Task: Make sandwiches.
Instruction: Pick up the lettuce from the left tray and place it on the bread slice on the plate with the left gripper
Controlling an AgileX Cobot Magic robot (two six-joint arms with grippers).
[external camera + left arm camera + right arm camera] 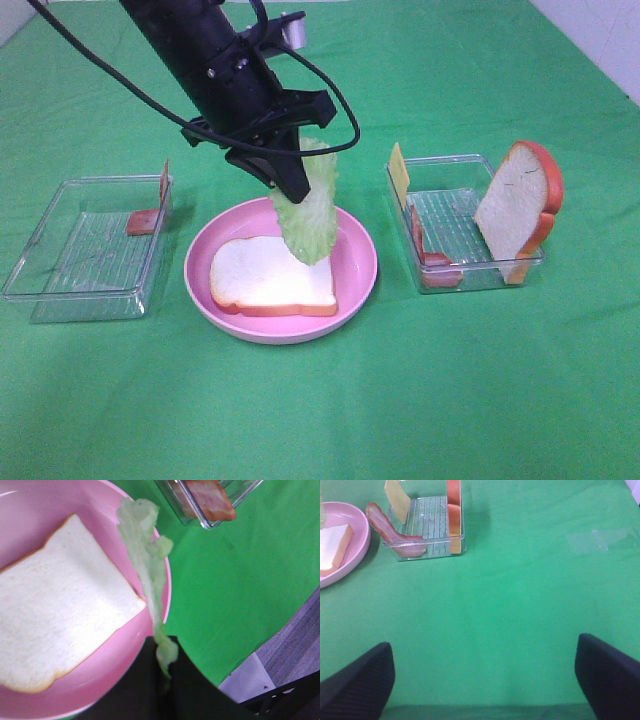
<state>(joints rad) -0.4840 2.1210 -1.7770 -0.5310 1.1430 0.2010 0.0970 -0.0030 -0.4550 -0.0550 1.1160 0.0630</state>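
Observation:
My left gripper point(292, 186) is shut on the top of a ruffled pale-green lettuce leaf point(312, 210), which hangs over the pink plate point(355, 270). In the left wrist view the lettuce point(147, 565) dangles from the closed gripper point(165, 677) beside a white bread slice point(60, 600). That bread slice point(270, 280) lies flat on the plate. A second bread slice point(515, 205), yellow cheese point(399, 172) and bacon point(430, 258) stand in the right clear tray point(470, 275). My right gripper point(485, 680) stands open over bare green cloth, well away from that tray point(427, 547).
A clear tray point(60, 290) on the left holds a small bacon piece point(150, 216) leaning at its right wall. Green cloth point(320, 420) covers the whole table. The table edge and floor point(280, 655) show in the left wrist view.

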